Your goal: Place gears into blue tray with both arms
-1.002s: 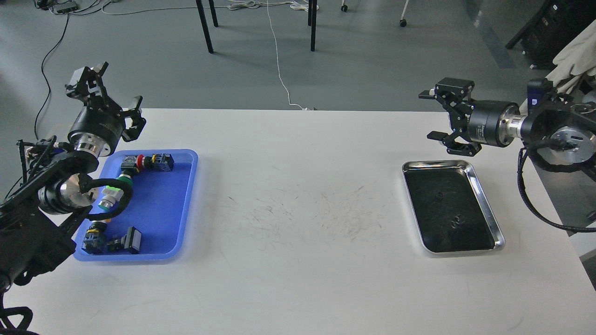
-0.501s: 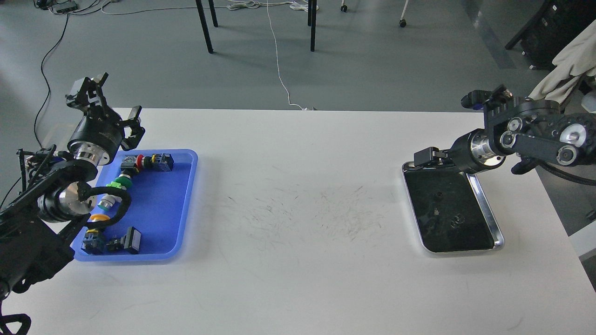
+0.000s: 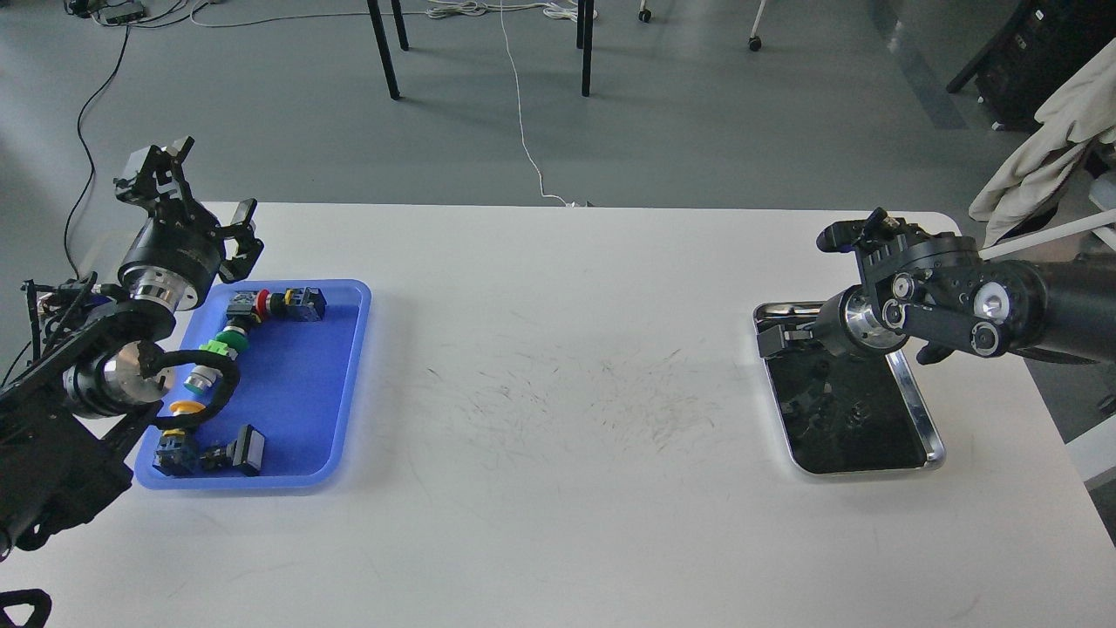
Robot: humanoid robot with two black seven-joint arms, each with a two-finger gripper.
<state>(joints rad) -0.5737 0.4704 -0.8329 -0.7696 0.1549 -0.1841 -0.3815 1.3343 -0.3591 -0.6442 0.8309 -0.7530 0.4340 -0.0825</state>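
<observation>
The blue tray [image 3: 305, 392] lies at the table's left and holds several colourful push-button switches [image 3: 235, 336]. My left gripper [image 3: 196, 194] hangs open above the tray's far-left corner, with nothing between its fingers. At the right lies a silver metal tray [image 3: 922, 412] with a dark inside, where small black gears [image 3: 859, 411] show faintly. My right gripper [image 3: 779, 337] points left and down over that tray's far-left corner. Its fingers are dark against the tray, so their state is unclear.
The white table [image 3: 558, 436] has scuff marks in its middle. Beyond its far edge are chair legs [image 3: 384, 48] and a white cable [image 3: 521, 122] on the floor. A pale cloth [image 3: 1037, 148] hangs at the right edge.
My right arm has swung down and left, from above the table's far-right edge to low over the silver tray. The left gripper has drifted slightly left, staying open.
</observation>
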